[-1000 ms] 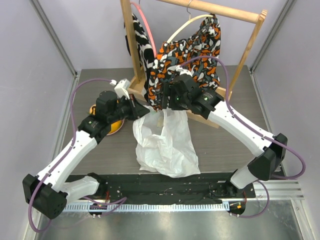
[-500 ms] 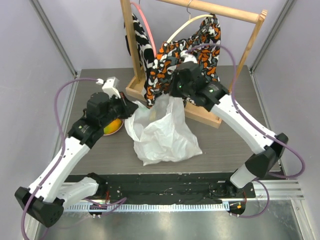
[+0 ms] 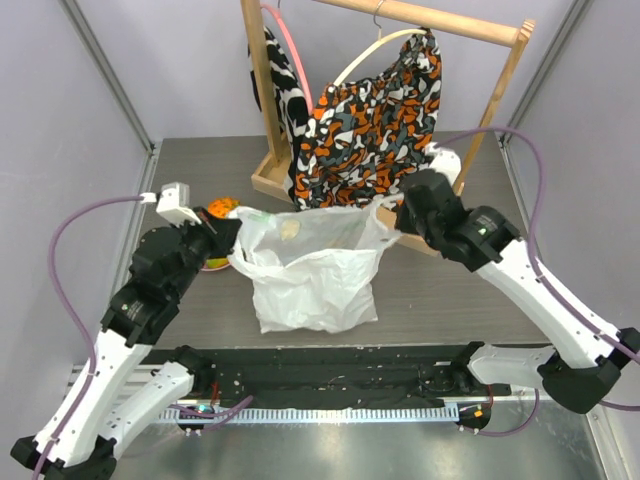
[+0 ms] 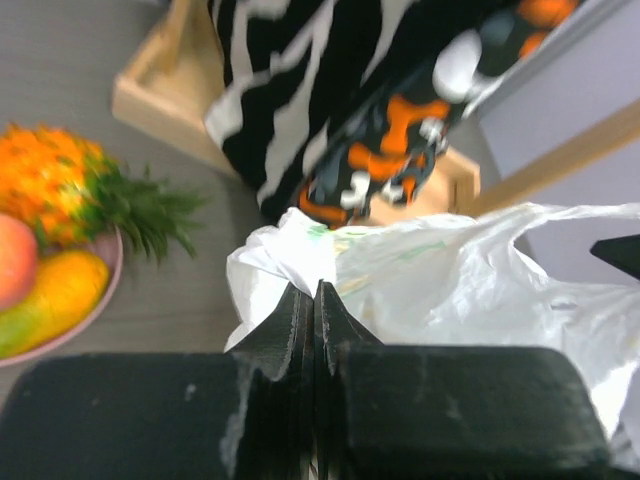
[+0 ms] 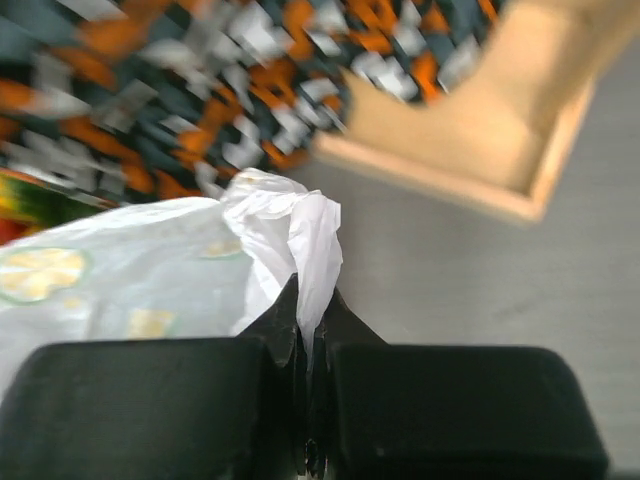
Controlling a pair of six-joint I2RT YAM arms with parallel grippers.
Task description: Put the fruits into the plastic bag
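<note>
Grey tabletop from above: the plastic bag stands at its middle, stretched between the left claw and right claw, with the fruits near the left edge. The left wrist view shows its claw clamped on bag plastic, beside a pineapple, peach and mango on a pink plate. The right wrist view shows its claw closed on a bunched handle, before a wooden rack base.

top view: fruits mostly hidden behind left arm, centre left | left wrist: peach and pink plate cut by left edge | right wrist: patterned cloth blurred, upper left | plastic bag: yellowish patch up top, perhaps print, too small to tell
</note>
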